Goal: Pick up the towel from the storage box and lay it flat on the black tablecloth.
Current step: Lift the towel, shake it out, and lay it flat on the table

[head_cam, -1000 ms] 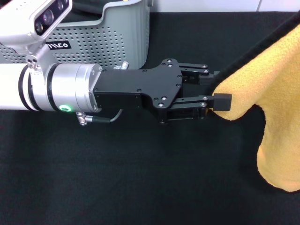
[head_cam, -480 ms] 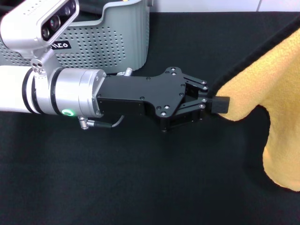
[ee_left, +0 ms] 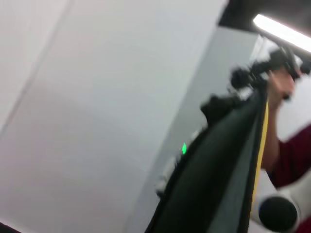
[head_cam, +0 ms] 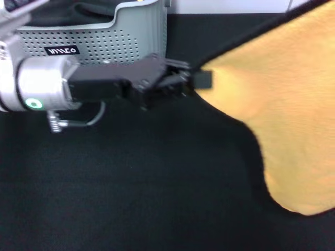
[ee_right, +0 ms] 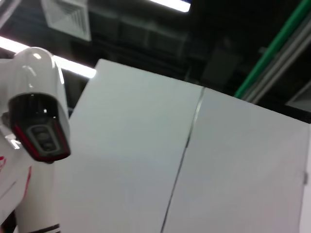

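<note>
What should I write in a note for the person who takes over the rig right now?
Left gripper: shut on a corner of the towel, holding it up over the black tablecloth, in front of the storage box.
Right gripper: not in view; the towel runs off the right edge of the head view.
Done: towel is out of the box and hangs partly spread in the air.
Left: lower it, lay it flat on the tablecloth, then release.
</note>
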